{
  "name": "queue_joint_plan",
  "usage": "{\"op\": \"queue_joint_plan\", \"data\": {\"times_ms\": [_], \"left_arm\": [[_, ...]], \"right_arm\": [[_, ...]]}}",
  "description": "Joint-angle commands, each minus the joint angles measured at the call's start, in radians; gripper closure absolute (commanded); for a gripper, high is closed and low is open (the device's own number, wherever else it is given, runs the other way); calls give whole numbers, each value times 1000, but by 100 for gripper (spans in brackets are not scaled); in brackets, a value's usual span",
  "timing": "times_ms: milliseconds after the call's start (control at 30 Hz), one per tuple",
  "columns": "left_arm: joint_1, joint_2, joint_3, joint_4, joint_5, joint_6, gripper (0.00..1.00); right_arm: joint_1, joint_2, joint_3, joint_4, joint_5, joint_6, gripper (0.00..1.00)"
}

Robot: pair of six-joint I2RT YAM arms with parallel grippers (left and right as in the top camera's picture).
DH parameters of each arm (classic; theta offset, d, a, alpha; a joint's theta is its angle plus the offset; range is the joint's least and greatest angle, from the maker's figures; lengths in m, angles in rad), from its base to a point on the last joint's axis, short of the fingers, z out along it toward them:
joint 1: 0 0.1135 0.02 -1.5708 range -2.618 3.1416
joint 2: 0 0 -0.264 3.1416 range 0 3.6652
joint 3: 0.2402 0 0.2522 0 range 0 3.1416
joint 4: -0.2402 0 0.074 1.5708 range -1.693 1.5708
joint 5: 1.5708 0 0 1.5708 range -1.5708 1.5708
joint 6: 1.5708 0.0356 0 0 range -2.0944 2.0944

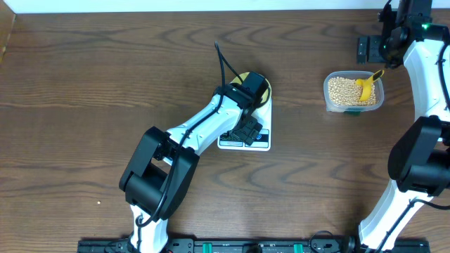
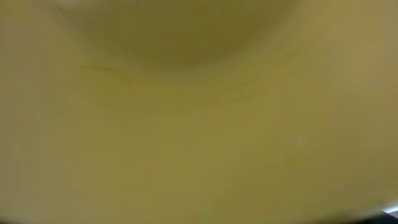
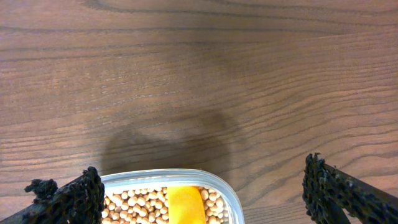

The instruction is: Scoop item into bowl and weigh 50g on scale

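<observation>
The scale (image 1: 261,130) is seen near the middle of the wooden counter (image 1: 105,70), its display edge turned toward the robot. The bowl (image 1: 243,76) is set on the far part of the scale and is largely covered from above by the end of the left arm (image 1: 204,119). In the left wrist view nothing but a blurred pale-yellow surface, the bowl (image 2: 199,124) at very close range, is shown. The left jaws are hidden there and are masked by the wrist in the overhead view, so it cannot be told how far they are parted or whether the bowl is gripped. The item (image 1: 342,90) is held in a clear container (image 1: 327,91) well to the right of the scale, and a yellow scoop (image 1: 365,88) is laid in the grains. The right arm (image 1: 422,63) is raised at the far right edge, just beyond the container. In the right wrist view its two dark fingers (image 3: 68,199) are spread wide, the right jaws being fully parted with nothing between them. Below them the container rim (image 3: 168,175), the item (image 3: 134,202) and the scoop (image 3: 185,202) are glimpsed.
</observation>
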Motion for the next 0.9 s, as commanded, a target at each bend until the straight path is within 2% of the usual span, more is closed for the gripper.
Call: {"op": "queue_joint_plan", "data": {"times_ms": [0,500,733,867], "left_arm": [[9,50,6,5,-50,14,3],[9,67,20,-24,-46,13,2],[15,-85,21,10,-46,4,2],[18,-185,21,10,-46,-56,3]], "right_arm": [[4,8,13,2,7,1,1],[4,8,13,2,7,1,1],[4,8,13,2,7,1,1],[4,8,13,2,7,1,1]]}}
